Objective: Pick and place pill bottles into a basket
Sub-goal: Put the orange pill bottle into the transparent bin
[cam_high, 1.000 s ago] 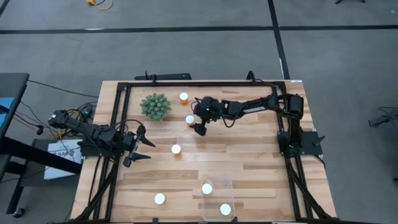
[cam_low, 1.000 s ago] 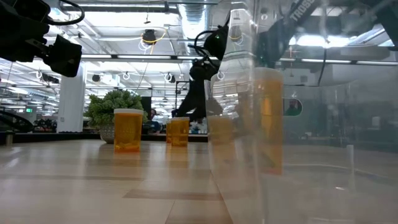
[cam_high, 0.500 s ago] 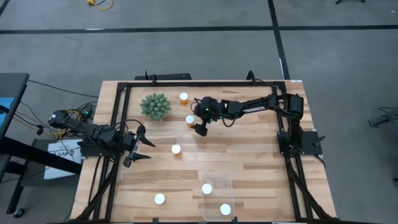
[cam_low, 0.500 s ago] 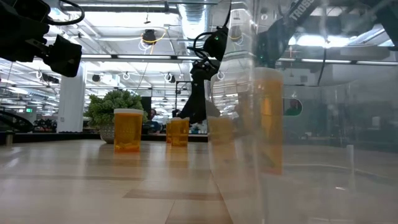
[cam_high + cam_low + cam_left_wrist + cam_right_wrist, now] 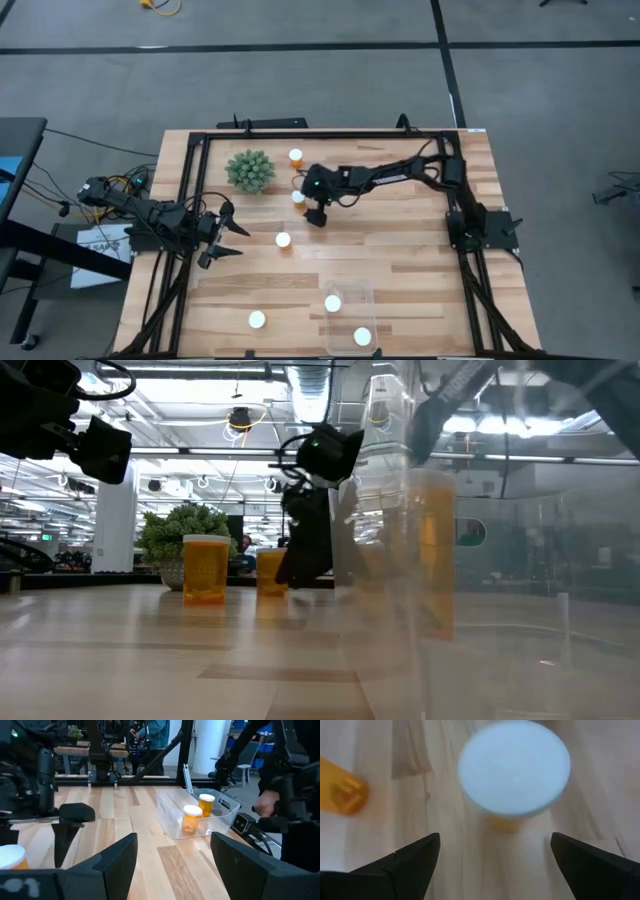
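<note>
From above, we see the right tool (image 5: 316,213) low over the wooden worktop (image 5: 420,260), fingers spread wide, with a small orange translucent pill bottle with a round white cap (image 5: 298,197) just beside it, not yet gripped. The spiky green ball-shaped plant (image 5: 249,171) sits a little beyond that bottle, with another capped bottle (image 5: 296,156) near it; we judge the plant far enough aside not to crowd the approach. A third bottle (image 5: 283,240) stands between the two tools. The clear plastic rectangular basket (image 5: 366,296) lies well away from the right tool and holds two bottles (image 5: 333,303); a last bottle (image 5: 257,320) stands outside it. So we reckon two are placed and four remain. The left tool (image 5: 224,236) waits at the worktop's edge by the black metal frame (image 5: 190,190), fingers parted, holding nothing.

At worktop height, the right tool hangs dark behind the basket's near wall (image 5: 400,550), an orange bottle (image 5: 205,568) and the plant (image 5: 180,530) beside it.

The left wrist camera shows the basket (image 5: 170,815) ahead with both bottles upright inside.

The right wrist camera shows a white cap (image 5: 514,767) straight ahead between the spread fingers (image 5: 415,860), untouched.
</note>
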Robot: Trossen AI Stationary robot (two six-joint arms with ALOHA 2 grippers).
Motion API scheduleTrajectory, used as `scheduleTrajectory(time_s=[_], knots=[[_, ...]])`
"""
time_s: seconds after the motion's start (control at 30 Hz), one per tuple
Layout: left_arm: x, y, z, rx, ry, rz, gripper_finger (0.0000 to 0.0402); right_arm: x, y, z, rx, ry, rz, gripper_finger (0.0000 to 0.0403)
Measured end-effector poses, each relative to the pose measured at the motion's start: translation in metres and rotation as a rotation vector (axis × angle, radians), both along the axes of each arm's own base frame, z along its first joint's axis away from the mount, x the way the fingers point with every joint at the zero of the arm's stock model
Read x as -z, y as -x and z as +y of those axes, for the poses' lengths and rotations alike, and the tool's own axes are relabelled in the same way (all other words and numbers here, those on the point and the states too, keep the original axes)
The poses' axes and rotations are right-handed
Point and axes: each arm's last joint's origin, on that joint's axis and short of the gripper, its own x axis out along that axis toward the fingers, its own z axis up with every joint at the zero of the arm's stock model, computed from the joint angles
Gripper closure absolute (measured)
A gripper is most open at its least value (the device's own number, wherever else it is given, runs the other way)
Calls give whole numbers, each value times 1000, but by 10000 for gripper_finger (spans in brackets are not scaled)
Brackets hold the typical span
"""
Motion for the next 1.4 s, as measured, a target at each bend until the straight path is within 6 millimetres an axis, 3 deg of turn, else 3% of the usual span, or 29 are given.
scheduleTrajectory(time_s=[0.2, 0.43, 0.9, 1.4], knots=[[0, 0, 0, 0, 0, 0, 159, -15, -17, -8, 23, 24, -70, 37], [0, 0, 0, 0, 0, 0, 159, -26, -20, -20, 24, 11, -102, 54], [0, 0, 0, 0, 0, 0, 159, -25, -22, -13, -13, 14, -106, 93], [0, 0, 0, 0, 0, 0, 159, -24, -21, -10, -19, 11, -89, 212]])
